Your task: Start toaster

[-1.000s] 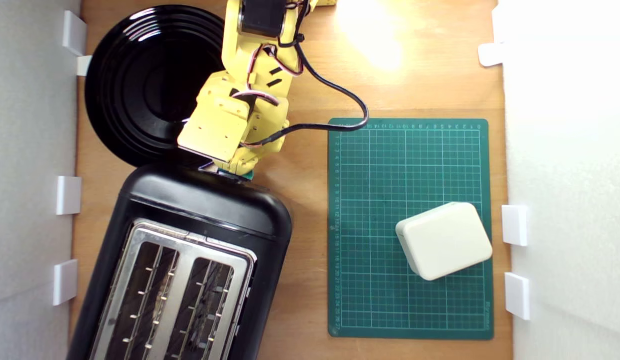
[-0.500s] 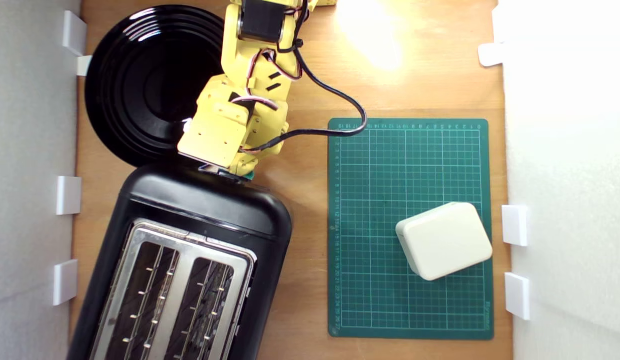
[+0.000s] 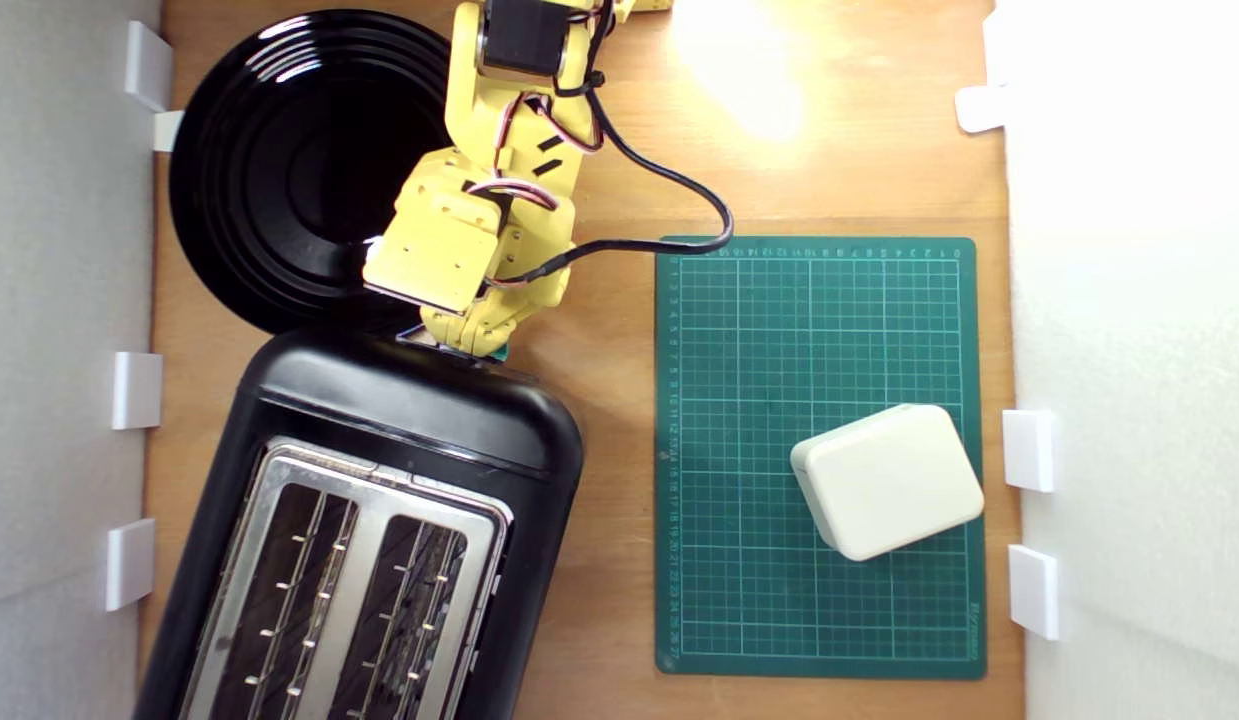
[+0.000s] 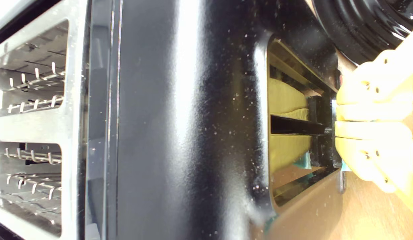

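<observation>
1. The wooden bench (image 3: pixel 619 180) runs between white walls at the exterior view's left and right, with small white brackets (image 3: pixel 137 390) along both walls. Open wood lies at 12 o'clock under a bright glare, and in a strip between the toaster and the mat.
2. The toaster (image 3: pixel 409 400) fills the 7 o'clock corner of the exterior view and runs off the bottom edge. It is glossy black with rounded corners, and a silver top plate (image 3: pixel 379 490) frames two slots with wire guides. Its near end almost touches the plate.
3. A round black plate (image 3: pixel 279 170) sits at 11 o'clock, partly under the arm.
4. A green cutting mat (image 3: pixel 819 330) with a white grid lies at 3 to 5 o'clock, flat on the bench.
5. A cream rounded box (image 3: pixel 887 482) rests on the mat, tilted, near the wall.
6. The yellow arm (image 3: pixel 509 110) comes in from 12 o'clock. Its jaws (image 4: pixel 339 120) are pressed together, tips against the toaster's end panel, holding nothing.
7. A sliver of the teal lever knob (image 3: pixel 498 352) shows just beside the tips.
</observation>
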`<control>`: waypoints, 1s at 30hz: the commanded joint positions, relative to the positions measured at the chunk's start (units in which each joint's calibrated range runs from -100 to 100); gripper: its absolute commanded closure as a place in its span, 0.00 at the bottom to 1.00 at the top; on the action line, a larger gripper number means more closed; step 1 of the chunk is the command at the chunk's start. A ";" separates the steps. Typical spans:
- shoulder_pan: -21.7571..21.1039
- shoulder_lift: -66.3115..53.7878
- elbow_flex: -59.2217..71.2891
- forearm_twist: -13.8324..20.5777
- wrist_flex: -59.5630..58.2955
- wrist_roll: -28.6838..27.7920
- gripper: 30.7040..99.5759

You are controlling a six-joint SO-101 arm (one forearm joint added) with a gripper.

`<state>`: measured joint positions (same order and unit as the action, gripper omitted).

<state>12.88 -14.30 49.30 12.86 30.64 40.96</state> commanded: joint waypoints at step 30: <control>-0.42 13.13 9.17 -0.19 -0.19 -1.04 0.99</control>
<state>12.88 -12.96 51.81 12.86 29.53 40.10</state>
